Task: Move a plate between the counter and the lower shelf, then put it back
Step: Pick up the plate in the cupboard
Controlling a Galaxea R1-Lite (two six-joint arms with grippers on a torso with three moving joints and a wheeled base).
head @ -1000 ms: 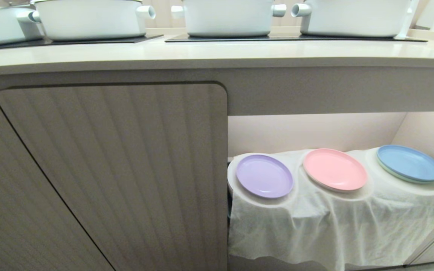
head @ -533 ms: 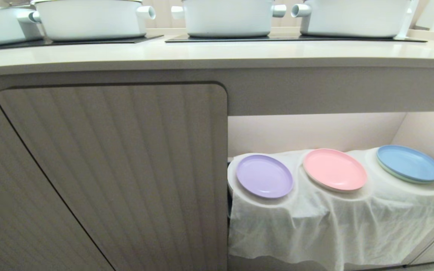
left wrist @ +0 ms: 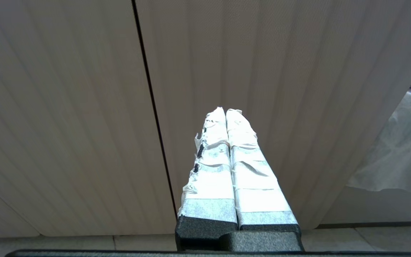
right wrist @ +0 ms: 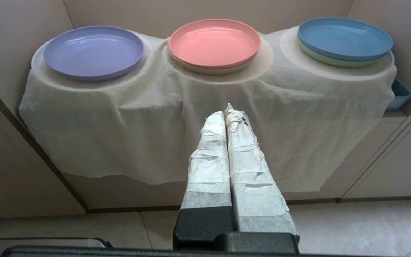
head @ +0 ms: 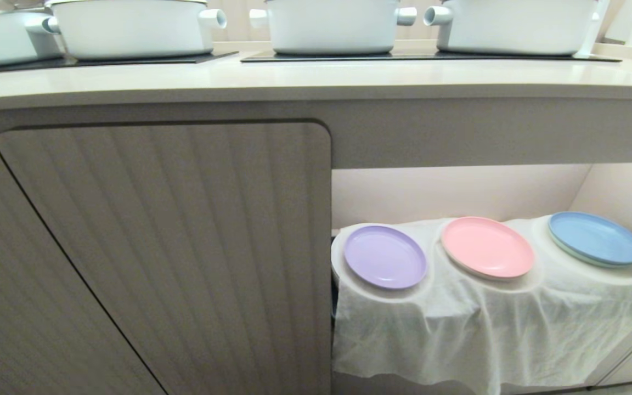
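Plate (right wrist: 94, 51) lies on the draped shelf, well beyond the right pincer (right wrist: 227, 114), pressed together.

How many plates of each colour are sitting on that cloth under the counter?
Lilac plate: 1
Pink plate: 1
Blue plate: 1
Total: 3 coloured plates showing on the white cloth; paler rims peek from under the pink and blue ones.

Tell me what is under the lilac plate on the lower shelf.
The lilac plate rests on a white cloth draped over a round raised mound. What forms that mound is hidden by the cloth. The pink plate and blue plate sit on similar mounds.
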